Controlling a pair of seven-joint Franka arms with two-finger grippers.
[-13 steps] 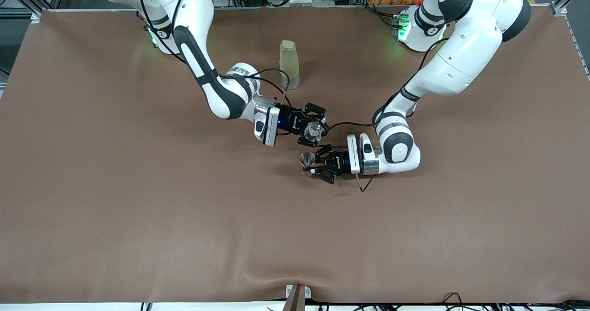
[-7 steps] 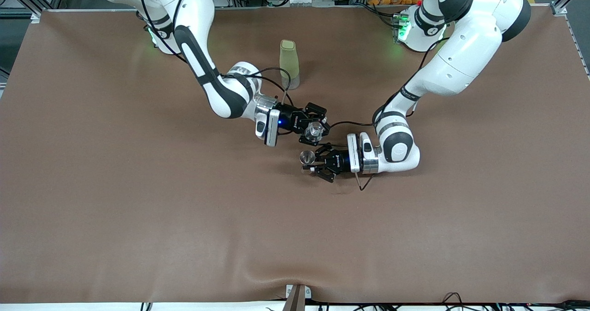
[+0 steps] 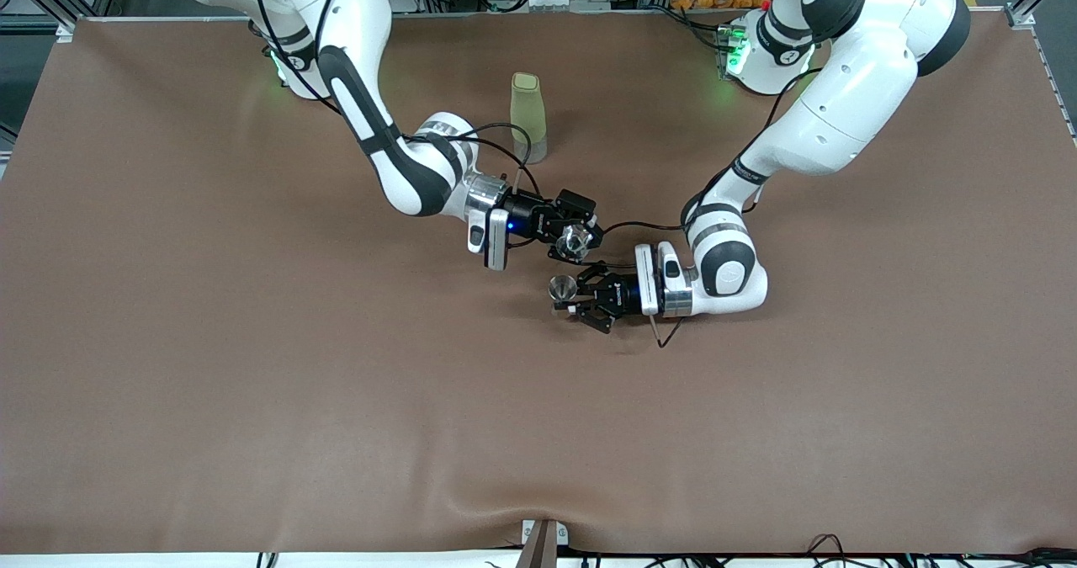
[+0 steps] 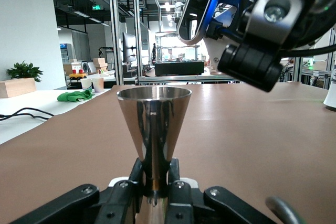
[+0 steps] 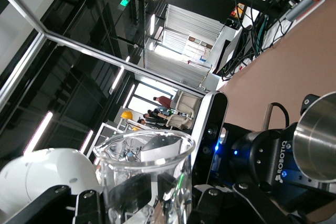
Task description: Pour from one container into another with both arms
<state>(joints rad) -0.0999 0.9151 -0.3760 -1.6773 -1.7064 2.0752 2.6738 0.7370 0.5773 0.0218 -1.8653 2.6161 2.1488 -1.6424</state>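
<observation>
The word "ROBOTIQ" stood in white letters on the black body of the left gripper (image 5: 269, 165), seen from the right wrist view, partly hidden. No other writing could be read; a green hall sign was illegible.

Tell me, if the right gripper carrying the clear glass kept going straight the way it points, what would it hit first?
Probably the left gripper and its steel cup, just ahead of the right gripper and its glass, though depth is unclear.

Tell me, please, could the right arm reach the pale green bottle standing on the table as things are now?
Probably not yet: the right claw is shut on a clear glass cup, so it is occupied. The green bottle stands upright close by its forearm.
</observation>
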